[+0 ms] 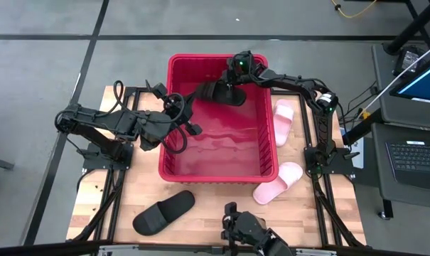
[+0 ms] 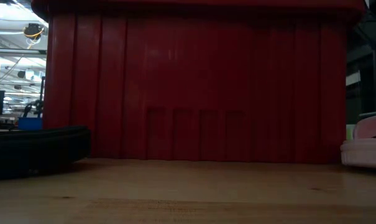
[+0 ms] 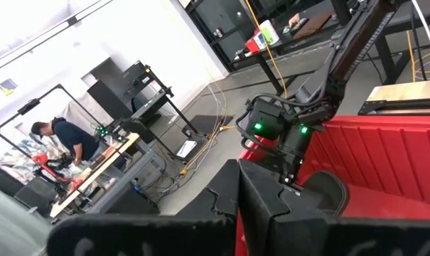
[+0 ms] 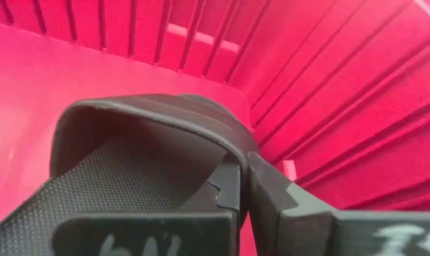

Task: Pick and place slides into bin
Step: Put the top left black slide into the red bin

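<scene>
The red bin (image 1: 173,153) stands mid-table. My right gripper (image 1: 234,80) reaches into its far end and is shut on a black slide (image 1: 216,93), which also shows in the right wrist view (image 4: 122,163). My left gripper (image 1: 188,107) is shut and empty above the bin's left rim; its fingers (image 3: 222,213) point toward the right arm. A second black slide (image 1: 163,212) lies sole down on the table near the bin's front left. Two pink slides lie on the table: one (image 1: 282,121) right of the bin, one (image 1: 278,183) at its near right corner. My right gripper holds the black slide by one side of its wide strap (image 4: 232,146), near where the strap meets the sole. One finger (image 4: 218,188) is under the strap, the other (image 4: 286,206) outside it. The fingers come from above, slanting down. The slide is inside the bin; whether it touches the floor I cannot tell.
In the low view the bin's ribbed wall (image 2: 194,81) fills the middle, with the black slide (image 2: 32,149) at the left and a pink slide (image 2: 365,146) at the right. Beyond the table are benches, cables and a person (image 3: 62,139) far off.
</scene>
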Robot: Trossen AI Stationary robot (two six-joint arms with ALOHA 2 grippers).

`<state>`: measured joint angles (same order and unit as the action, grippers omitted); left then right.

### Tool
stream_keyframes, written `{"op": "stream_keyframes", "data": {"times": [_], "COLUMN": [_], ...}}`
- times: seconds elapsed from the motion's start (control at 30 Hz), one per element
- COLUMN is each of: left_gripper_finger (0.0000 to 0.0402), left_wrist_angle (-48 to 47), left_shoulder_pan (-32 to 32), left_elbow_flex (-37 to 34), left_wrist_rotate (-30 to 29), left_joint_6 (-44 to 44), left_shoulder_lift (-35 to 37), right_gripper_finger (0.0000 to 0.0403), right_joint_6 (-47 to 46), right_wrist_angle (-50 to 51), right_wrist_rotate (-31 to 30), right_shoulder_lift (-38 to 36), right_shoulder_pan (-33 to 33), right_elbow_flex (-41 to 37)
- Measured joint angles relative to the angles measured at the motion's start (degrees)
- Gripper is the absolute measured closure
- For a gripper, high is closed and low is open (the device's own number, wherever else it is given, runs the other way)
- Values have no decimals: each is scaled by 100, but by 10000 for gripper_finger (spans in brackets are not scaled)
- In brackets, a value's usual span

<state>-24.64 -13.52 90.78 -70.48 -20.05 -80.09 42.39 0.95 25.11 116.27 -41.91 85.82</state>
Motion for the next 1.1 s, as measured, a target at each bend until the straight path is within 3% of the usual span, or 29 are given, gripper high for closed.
{"op": "stream_keyframes", "data": {"times": [0.67,1.1], "left_gripper_finger": [399,400], "left_wrist_angle": [-4,-102], "left_shoulder_pan": [0,0], "left_elbow_flex": [-2,-2], "left_wrist_rotate": [419,420], "left_joint_6": [147,138], "left_shoulder_lift": [-2,-2], "right_gripper_finger": [390,390], "right_joint_6": [57,88], "right_wrist_angle": [-823,-639], "right_wrist_rotate": [303,305], "right_shoulder_lift": [411,411], "right_shoulder_pan": [171,50], "right_elbow_flex": [0,0]}}
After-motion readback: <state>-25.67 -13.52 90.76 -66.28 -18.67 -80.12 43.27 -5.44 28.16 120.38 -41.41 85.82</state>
